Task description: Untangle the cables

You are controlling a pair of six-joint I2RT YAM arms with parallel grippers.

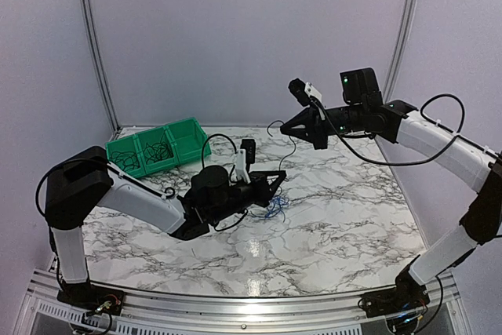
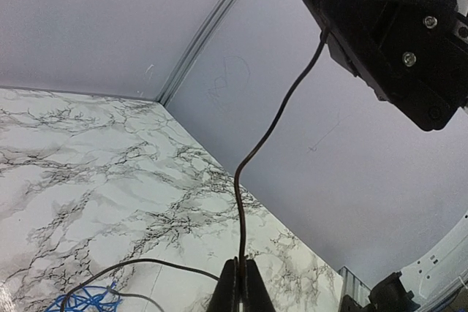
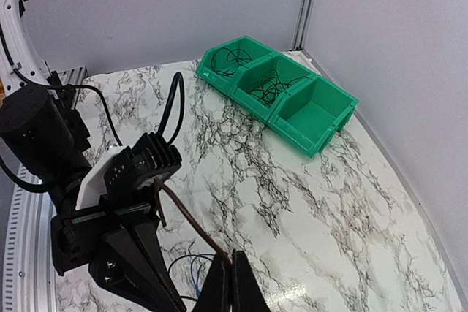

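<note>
Cable, black and thin, spans the two grippers. Left gripper: fingers pressed together, pinching the cable's lower part, well above the worktop near its centre. Right gripper: fingers pressed together on the same cable higher up, raised well above the worktop toward the far edge.

Long axis of the span: steep, rising from the left pinch up toward the far edge to the right pinch, with a gentle S-bend, not fully taut. Below the left pinch the cable trails onto the worktop, curving toward the blue cables.

Blue cables: small loose tangle lying flat, just beside the left gripper on its near side, about mid-worktop.

Bin: green, three compartments, at the far-left corner, long axis slanted along the far edge. Black coils lie in the middle compartment and in the one nearest the left edge.

Writing: faint scrawl on the wall panel, not legible.
</note>
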